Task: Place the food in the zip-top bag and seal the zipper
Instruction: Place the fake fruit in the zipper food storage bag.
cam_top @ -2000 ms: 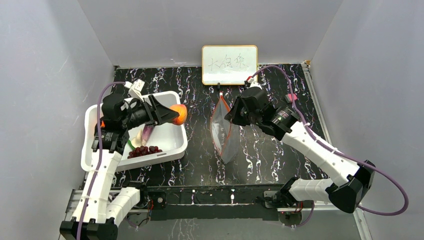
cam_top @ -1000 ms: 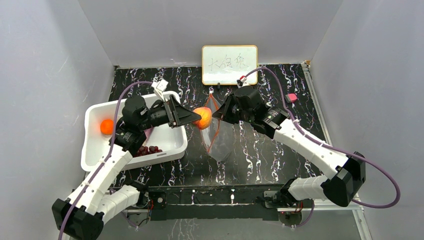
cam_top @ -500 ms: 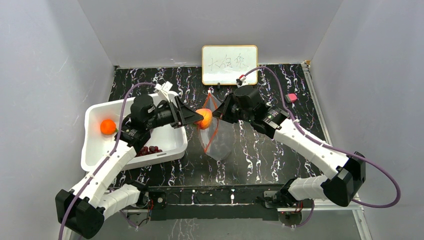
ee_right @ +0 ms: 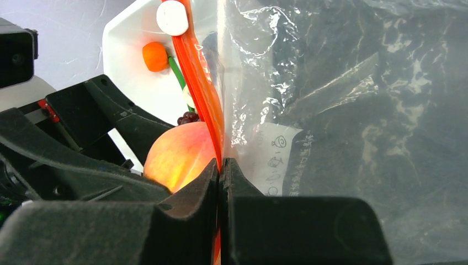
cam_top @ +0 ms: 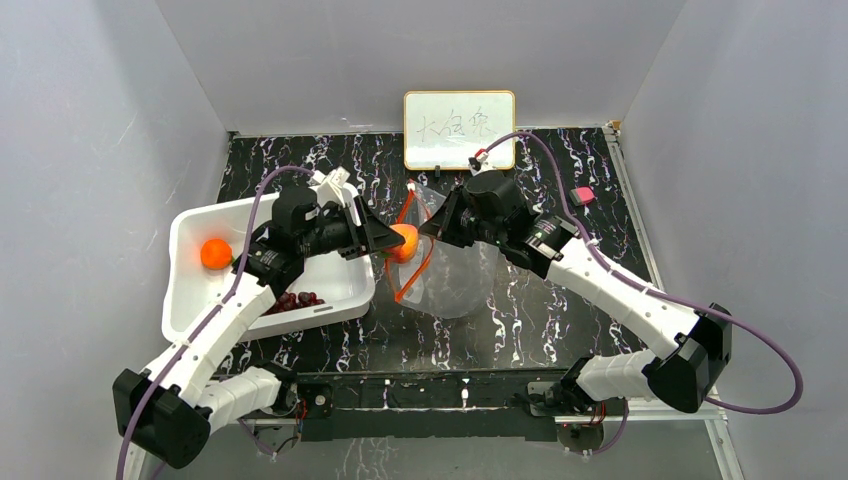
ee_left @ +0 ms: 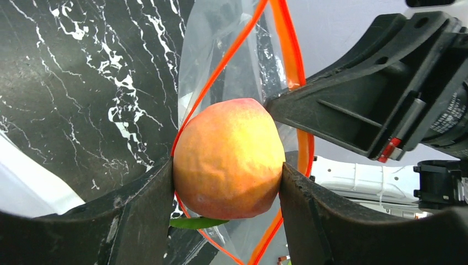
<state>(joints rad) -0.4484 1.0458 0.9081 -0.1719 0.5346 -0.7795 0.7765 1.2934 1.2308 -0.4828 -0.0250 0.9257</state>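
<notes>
Because the left gripper (cam_top: 393,243) is clamped on the round orange fruit (ee_left: 227,157) right at the mouth of the bag (cam_top: 465,285), the coming move turns on which way that mouth faces. From above, the red zipper strip (ee_right: 201,94) bows open toward the left arm, and the clear body of the bag spreads away from it to the right, so the way in runs left to right, straight ahead of the fruit. The right gripper (ee_right: 221,179) has its fingers pressed together on one lip of the strip, holding that side up beside the fruit, while the other lip hangs in a loop. The left wrist camera shows the strip curving round behind and under the fruit, which sits framed in the opening. Whether it has fully crossed the rim cannot be told. By my reading, the fruit needs to go a little further to the right, past the strip, before the fingers part, or it may drop outside the lower lip. A second orange fruit (cam_top: 214,253) and the grapes (cam_top: 290,300) wait in the white bin (cam_top: 335,278), nearer the left arm.
</notes>
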